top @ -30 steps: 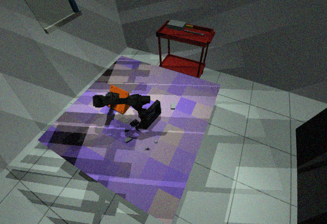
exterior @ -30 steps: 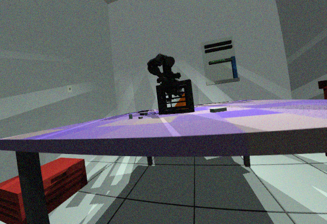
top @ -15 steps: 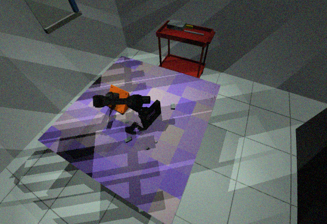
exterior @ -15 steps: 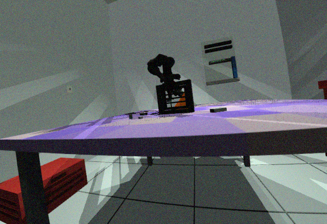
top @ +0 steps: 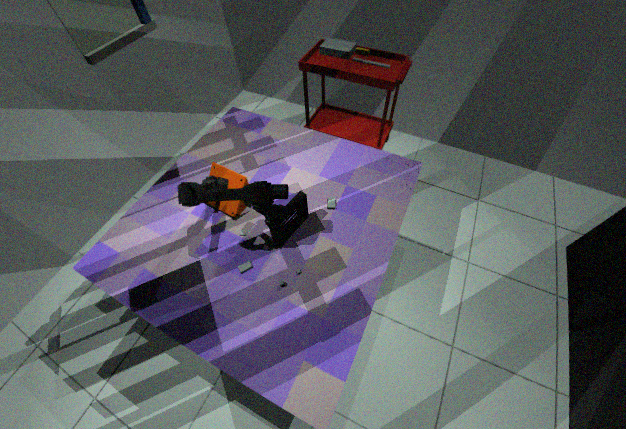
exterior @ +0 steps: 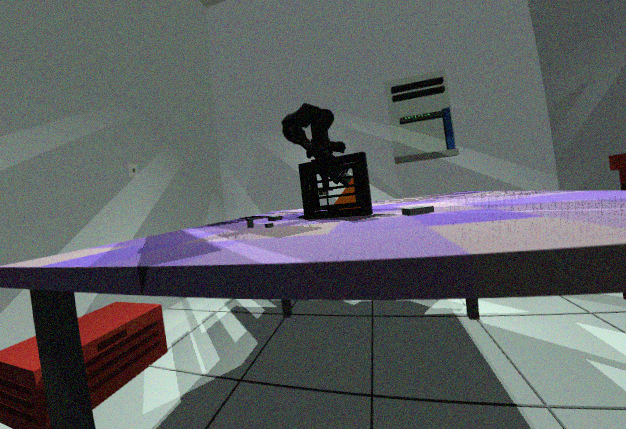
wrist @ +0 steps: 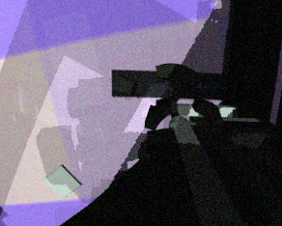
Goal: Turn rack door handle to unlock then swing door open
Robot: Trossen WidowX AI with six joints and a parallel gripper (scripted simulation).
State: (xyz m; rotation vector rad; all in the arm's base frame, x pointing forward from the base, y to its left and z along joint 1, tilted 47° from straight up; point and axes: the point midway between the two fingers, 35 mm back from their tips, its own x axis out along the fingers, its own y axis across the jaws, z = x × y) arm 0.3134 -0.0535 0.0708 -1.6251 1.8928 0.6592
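The black rack [top: 297, 204] [exterior: 307, 186] stands on the purple patterned table [top: 303, 323] [exterior: 353, 237]. My black arm [top: 252, 192] [exterior: 308, 123] reaches over to it from beside an orange panel [top: 230, 181] [exterior: 347, 195]. In the wrist view the door handle [wrist: 130, 83] is a dark bar lying across the picture, with a round hub at its middle. My gripper [wrist: 191, 161] has its two fingers apart just under that hub and is not shut on the handle. The dark door fills the right edge of that view. The fingers are hidden in the top and exterior views.
Small pale blocks [top: 331, 203] [top: 245, 266] [wrist: 63, 181] and a tiny dark piece [top: 284, 284] lie on the table near the rack; a flat block [exterior: 417, 209] lies to its right. A red cart [top: 353, 67] stands beyond the table. A red box [exterior: 101, 333] sits on the floor.
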